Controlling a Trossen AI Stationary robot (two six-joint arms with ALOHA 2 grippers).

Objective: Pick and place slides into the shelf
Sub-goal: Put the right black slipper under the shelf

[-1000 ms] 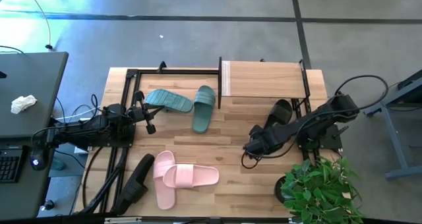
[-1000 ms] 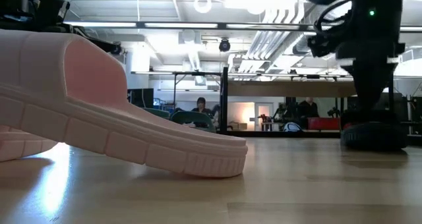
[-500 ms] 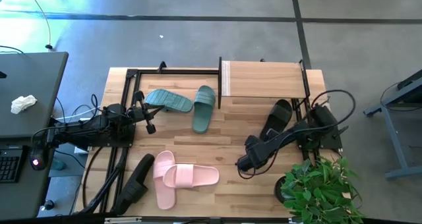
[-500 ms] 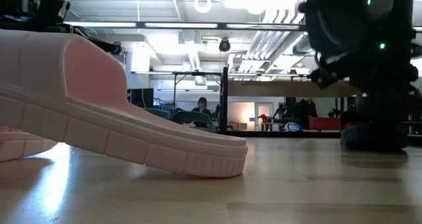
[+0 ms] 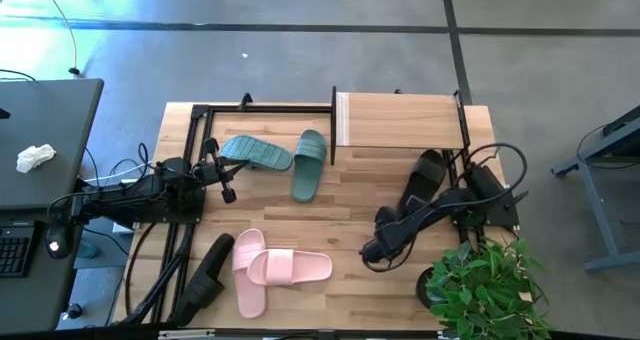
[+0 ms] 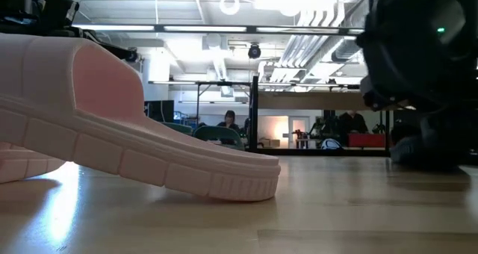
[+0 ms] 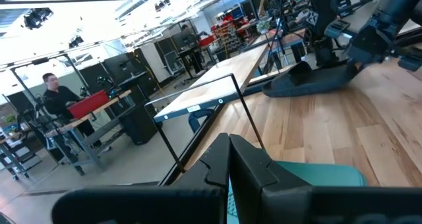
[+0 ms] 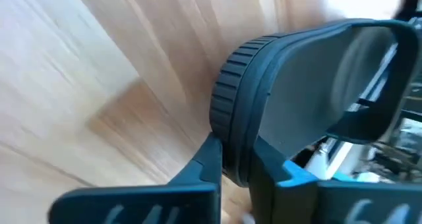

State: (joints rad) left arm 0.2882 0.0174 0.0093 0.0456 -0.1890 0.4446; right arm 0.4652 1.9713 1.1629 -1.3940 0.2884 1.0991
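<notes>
A black slide lies beside the shelf, a low rack with a light wooden top on thin black legs. My right gripper is shut on this slide's near end. Two teal slides lie at the far left. Two pink slides lie crossed at the near edge, close up in the low view. A second black slide lies near left. My left gripper is shut beside the teal slides and holds nothing. My right gripper pinches the ribbed sole rim at the black slide's near end between its two fingers. The fingers slant down from the near side, roughly along the slide. The rest of the slide, with its strap, stretches away toward the shelf.
A bare black metal frame stands at the far left beside the shelf. A potted plant crowds the near right corner under my right arm. Bare wood lies between the teal and pink slides. A dark desk adjoins the table's left side.
My right arm has folded down, and its gripper has sunk lower and a little toward the table's near edge, at the black slide's near end. The slide has stayed where it lay.
</notes>
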